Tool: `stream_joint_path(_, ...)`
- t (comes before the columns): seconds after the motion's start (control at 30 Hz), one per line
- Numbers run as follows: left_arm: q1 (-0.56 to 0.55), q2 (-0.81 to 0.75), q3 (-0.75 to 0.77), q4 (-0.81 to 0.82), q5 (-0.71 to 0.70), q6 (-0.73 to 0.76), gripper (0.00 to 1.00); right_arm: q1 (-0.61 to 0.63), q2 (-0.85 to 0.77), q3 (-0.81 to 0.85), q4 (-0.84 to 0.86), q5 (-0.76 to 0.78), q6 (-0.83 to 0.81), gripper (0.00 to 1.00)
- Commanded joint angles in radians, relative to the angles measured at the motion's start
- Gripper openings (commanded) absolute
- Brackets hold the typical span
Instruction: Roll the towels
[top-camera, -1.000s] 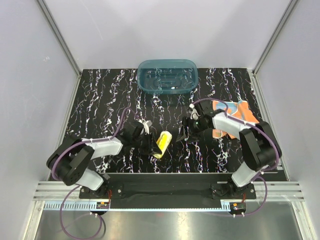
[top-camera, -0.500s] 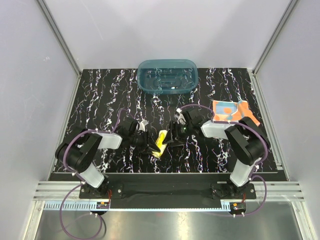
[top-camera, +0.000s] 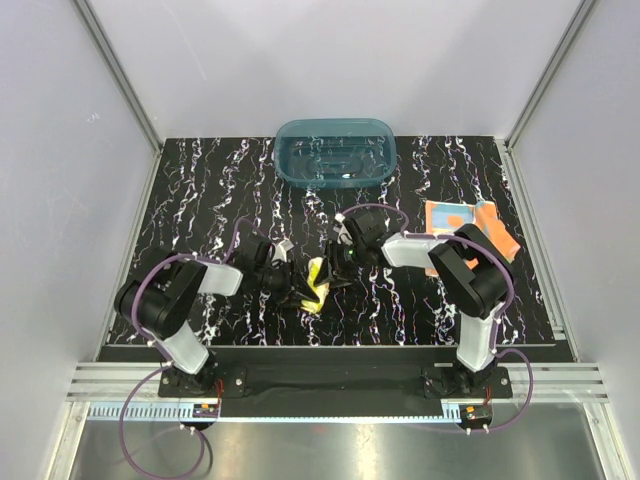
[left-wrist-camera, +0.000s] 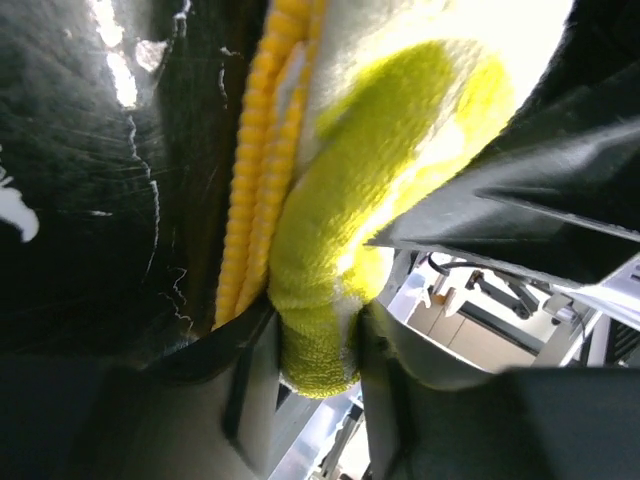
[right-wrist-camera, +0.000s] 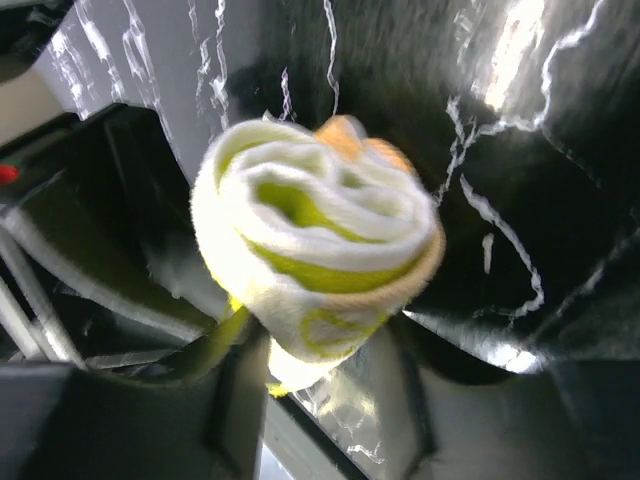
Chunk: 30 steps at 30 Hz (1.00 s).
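Closest to me, the two arms reach in from their bases at the near edge and bend toward each other over the front middle of the black, white-veined bench (top-camera: 200, 190). Between them lies the yellow towel (top-camera: 319, 285), wound into a short roll that runs roughly front to back, slightly tilted. The left hand (top-camera: 299, 289) comes at it from the left side and is clenched on it. In its own wrist view a fold of yellow cloth is squeezed tight between the two dark fingers (left-wrist-camera: 250, 385), and a beaded yellow hem runs up beside it. The right hand (top-camera: 336, 274) is at the roll's far right end, just beside the left one. Its wrist view looks straight down the roll, showing the pale and yellow layers coiled in a spiral with an orange edge on the outside. The bottom of the roll dips between that hand's fingers (right-wrist-camera: 235, 400), which stand on either side of it. Whether they are pressing the cloth or only bracketing it, I cannot tell. Farther back and well off to the right, the orange towel (top-camera: 450, 216) lies spread flat on the bench, with the right arm's elbow partly hiding its near edge. Farthest away, at the back middle of the bench, sits the teal tub (top-camera: 335, 152), well apart from both towels.
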Motion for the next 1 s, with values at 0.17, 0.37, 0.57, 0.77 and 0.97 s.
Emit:
stream_joint_path(0.17,-0.001,-0.111,0.063,-0.307,-0.220,0.117,0.54,0.042,0.156,0.083,-0.253,0.234,-0.099,0.38)
stream_joint_path(0.37,-0.011,-0.283,0.144,-0.554,-0.394,0.191,0.59,0.049,0.174,0.126,-0.315,0.273,-0.128,0.37)
stream_joint_path(0.57,-0.011,-0.381,0.235,-0.676,-0.536,0.254,0.61,0.058,0.171,0.152,-0.338,0.275,-0.151,0.37)
stream_joint_path(0.77,-0.016,-0.334,0.201,-0.556,-0.530,0.272,0.61,0.075,0.160,0.168,-0.353,0.256,-0.182,0.37)
stream_joint_path(0.97,-0.044,-0.236,0.149,-0.423,-0.528,0.260,0.59,0.079,0.148,0.185,-0.382,0.255,-0.191,0.38)
